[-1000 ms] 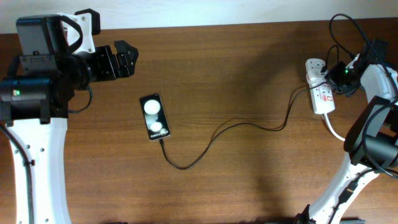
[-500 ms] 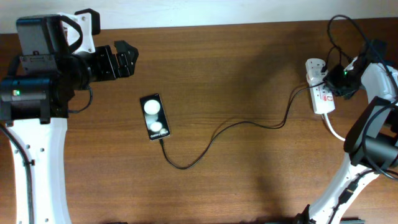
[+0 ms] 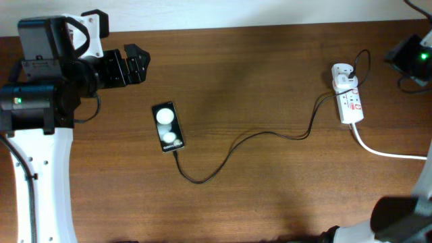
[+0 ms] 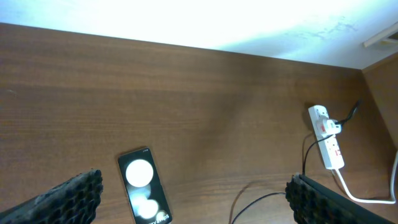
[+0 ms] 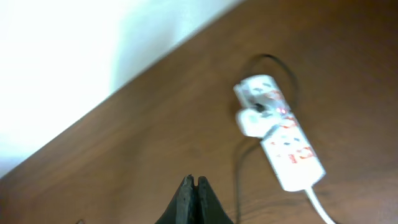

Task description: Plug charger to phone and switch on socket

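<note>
The black phone (image 3: 168, 126) lies flat left of centre, its glossy face reflecting lights. It also shows in the left wrist view (image 4: 144, 193). The thin black charger cable (image 3: 229, 145) meets the phone's near short end and runs right to the white adapter (image 3: 344, 77) on the white socket strip (image 3: 351, 102). My left gripper (image 3: 138, 64) is open and empty, up and left of the phone; its fingers (image 4: 194, 180) frame the phone. My right gripper (image 5: 194, 183) is shut and empty, away from the socket (image 5: 283, 137). Its wrist (image 3: 413, 57) is at the right edge.
A thick white cord (image 3: 388, 152) leaves the socket toward the right edge. The left arm's white base (image 3: 37, 175) stands at the left. A pale wall runs behind the brown wooden table (image 3: 270, 67).
My right arm has pulled back from the socket, up and to the right, to the frame's edge. The left arm, phone and cable have not moved.
</note>
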Available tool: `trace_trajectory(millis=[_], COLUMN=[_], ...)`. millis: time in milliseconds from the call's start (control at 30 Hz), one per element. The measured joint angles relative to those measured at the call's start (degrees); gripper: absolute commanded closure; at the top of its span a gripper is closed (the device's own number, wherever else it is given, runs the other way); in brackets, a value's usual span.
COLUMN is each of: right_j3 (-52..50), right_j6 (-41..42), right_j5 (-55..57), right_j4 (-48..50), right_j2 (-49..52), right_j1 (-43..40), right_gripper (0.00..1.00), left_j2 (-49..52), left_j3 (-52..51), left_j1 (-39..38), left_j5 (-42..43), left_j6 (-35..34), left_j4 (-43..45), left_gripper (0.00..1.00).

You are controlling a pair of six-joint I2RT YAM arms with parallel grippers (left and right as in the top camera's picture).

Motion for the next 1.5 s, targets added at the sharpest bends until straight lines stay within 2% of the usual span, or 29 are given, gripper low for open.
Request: trace_trajectory(millis=[233,433,633,833,867,900,933,967,1167,1500], right_j3=[0.0,0.0,0.0,-0.5,-0.6,-0.7,-0.7,-0.8,-0.8,-0.8], right_j6=[-4.5,-7.3,-7.7,-7.9,-8.0,-7.8,-8.2,-8.2,-8.2,-8.3], right_j5=[-0.7,8.1,12.7,21.4,22.2,22.8,23.1,23.4,23.8,25.0], right_j4=[-4.2,-8.7,-12.6,-11.8,-11.9,-12.0,-12.2,-12.9,-17.3,-17.5], right_j2=[-11.9,-15.1,-15.2,-15.3,-15.3,-15.3,-15.3,-15.3,-15.3,-15.3], right_j1=[14.4,28.2,33.9,40.7,40.8,40.8,40.8,40.8,40.8,40.8], right_gripper=[0.96,0.96,0.96,0.96,0.85,0.66,0.4,0.01,0.01,0.01], left_j2=[0.0,0.0,0.0,0.0,0.0,0.0,0.0,0.0,0.0,0.0], left_j3=[0.0,0.0,0.0,0.0,0.0,0.0,0.0,0.0,0.0,0.0], left_j1=[0.0,0.0,0.0,0.0,0.0,0.0,0.0,0.0,0.0,0.0], left_j5=[0.0,0.0,0.0,0.0,0.0,0.0,0.0,0.0,0.0,0.0], left_j6=[0.0,0.0,0.0,0.0,0.0,0.0,0.0,0.0,0.0,0.0], left_j4=[0.0,0.0,0.0,0.0,0.0,0.0,0.0,0.0,0.0,0.0], left_gripper=[0.01,0.01,0.01,0.01,0.01,0.01,0.01,0.01,0.01,0.01])
